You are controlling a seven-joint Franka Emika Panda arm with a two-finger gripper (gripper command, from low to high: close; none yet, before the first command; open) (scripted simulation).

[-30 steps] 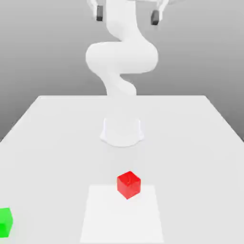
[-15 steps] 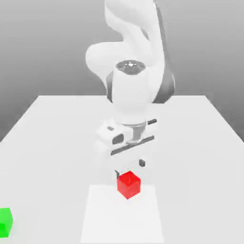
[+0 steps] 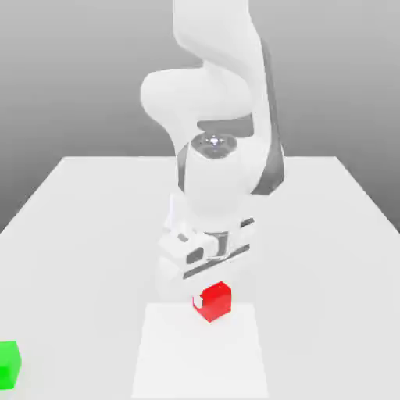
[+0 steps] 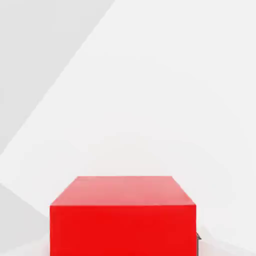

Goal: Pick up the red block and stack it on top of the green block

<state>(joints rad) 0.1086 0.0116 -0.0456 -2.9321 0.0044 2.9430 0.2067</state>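
Exterior view: gripper [image 3: 212,295] closed on red block [image 3: 215,303], lower centre. Low carry risked clipping green block [image 3: 8,365], lower left.

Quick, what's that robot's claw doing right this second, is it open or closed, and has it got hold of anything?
Claw: closed on the red block.

The arm [image 3: 223,86] bends down from the far side of the scene, its wrist [image 3: 217,176] upright near the middle. Below it, the gripper [image 3: 212,301] points downward, its fingers closed in a grip.
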